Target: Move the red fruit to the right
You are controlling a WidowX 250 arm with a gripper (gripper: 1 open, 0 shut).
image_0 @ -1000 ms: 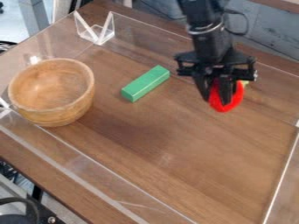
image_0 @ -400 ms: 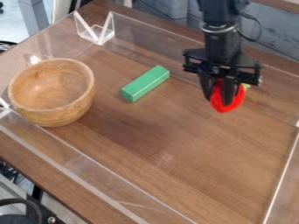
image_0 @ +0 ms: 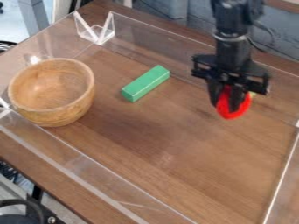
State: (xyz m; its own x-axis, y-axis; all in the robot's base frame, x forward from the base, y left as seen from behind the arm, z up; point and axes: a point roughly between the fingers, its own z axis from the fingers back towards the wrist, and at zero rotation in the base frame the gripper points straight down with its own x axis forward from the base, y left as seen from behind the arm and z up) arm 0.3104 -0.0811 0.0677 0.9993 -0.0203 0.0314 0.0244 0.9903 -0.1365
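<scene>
The red fruit [image_0: 233,106] is a small bright red rounded toy held between the dark fingers of my gripper [image_0: 232,94], just above the wooden table on the right side. My gripper points straight down and is shut on the fruit; its fingers cover the fruit's upper part. The green rectangular block [image_0: 145,84] lies flat to the left of the gripper, well apart from it.
A wooden bowl [image_0: 51,89] stands at the left. A clear plastic wall [image_0: 286,166] rims the wooden table [image_0: 176,149]. A small clear plastic stand [image_0: 94,29] sits at the back left.
My gripper has carried the red fruit to the right, away from the green block. The block and the bowl have stayed put.
</scene>
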